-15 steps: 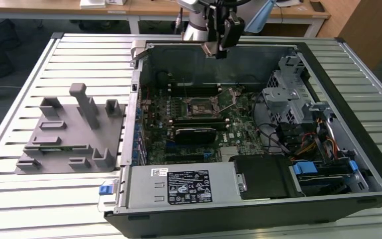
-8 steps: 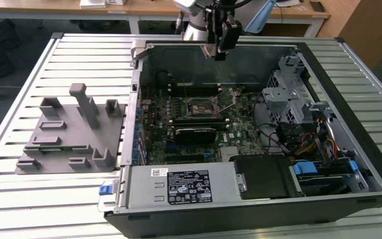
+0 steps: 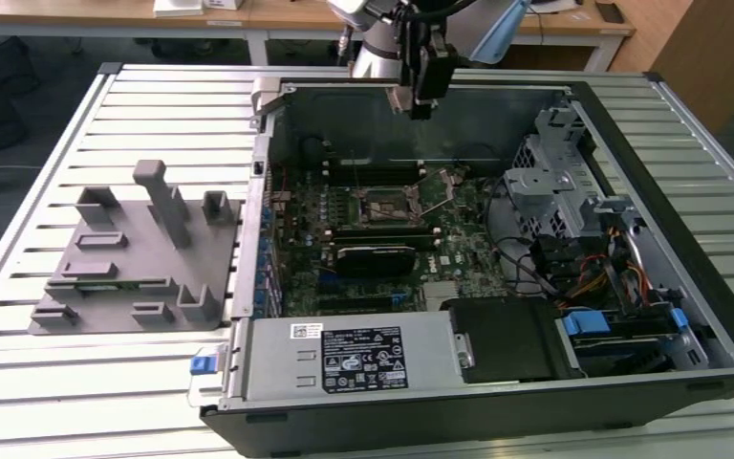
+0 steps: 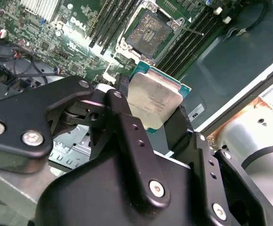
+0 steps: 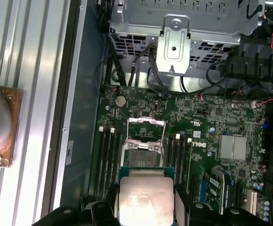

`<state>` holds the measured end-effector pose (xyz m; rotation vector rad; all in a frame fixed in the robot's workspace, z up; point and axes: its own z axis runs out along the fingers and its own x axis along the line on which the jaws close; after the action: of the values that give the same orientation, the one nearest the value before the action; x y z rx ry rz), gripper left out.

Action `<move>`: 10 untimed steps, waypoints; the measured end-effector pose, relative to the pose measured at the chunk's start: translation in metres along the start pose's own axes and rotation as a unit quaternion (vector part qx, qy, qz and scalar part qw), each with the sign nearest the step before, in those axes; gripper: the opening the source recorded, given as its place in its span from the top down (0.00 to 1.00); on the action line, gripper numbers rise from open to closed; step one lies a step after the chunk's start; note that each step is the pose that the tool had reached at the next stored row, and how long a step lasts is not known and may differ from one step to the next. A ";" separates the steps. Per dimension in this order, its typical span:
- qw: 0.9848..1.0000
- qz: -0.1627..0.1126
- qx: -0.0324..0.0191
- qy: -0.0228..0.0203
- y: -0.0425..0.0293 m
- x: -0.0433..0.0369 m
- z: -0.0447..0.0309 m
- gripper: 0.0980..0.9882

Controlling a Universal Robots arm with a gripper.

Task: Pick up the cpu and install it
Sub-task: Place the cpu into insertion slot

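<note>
While the gripper point(image 3: 420, 103) hangs at upper centre of the exterior view, clenched on the cpu point(image 4: 156, 100) by its edges, the socket point(image 3: 390, 205) (plate raised) sits mid-frame, apart. Best kept level, corners matched

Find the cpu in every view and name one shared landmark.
Exterior view: cannot make it out at the tool.
Second wrist view: cpu clamped in the tool, beside the open socket.
First wrist view: cpu in the tool, beside the socket.
Shared landmark: the socket, also in the exterior view.
</note>
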<state>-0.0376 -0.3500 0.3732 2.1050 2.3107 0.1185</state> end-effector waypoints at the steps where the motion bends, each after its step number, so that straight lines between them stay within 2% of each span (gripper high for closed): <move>1: 1.000 0.000 0.000 0.000 -0.0003 0.0000 0.0018 0.50; 10: 1.000 0.004 0.001 0.000 -0.0012 0.0035 0.0179 0.50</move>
<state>-0.0381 -0.3458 0.3554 2.1143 2.3036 0.1164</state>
